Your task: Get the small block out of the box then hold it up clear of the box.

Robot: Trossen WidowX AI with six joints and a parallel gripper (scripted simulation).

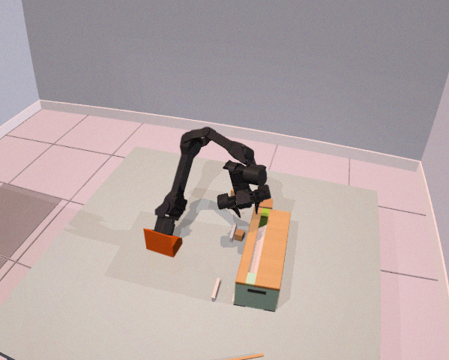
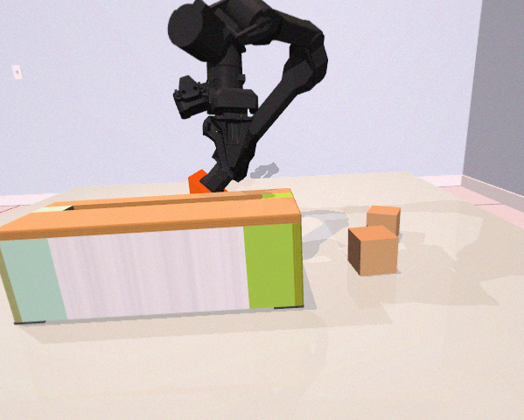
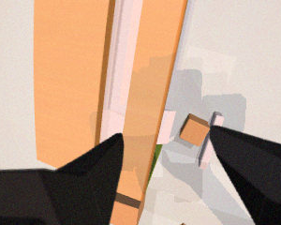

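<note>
Overhead, arm arched, end effector (image 1: 248, 209) pointing down above box (image 1: 264, 253) green end, parted, empty.

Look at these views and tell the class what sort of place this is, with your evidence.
Probably a bare robot test room: one arm with its end effector works over a pale table holding a long box, with plain walls and a pink tiled floor around.

The box's (image 2: 153, 266) frosted front hides its shelf; the tool (image 3: 164, 155) is cropped.
</note>
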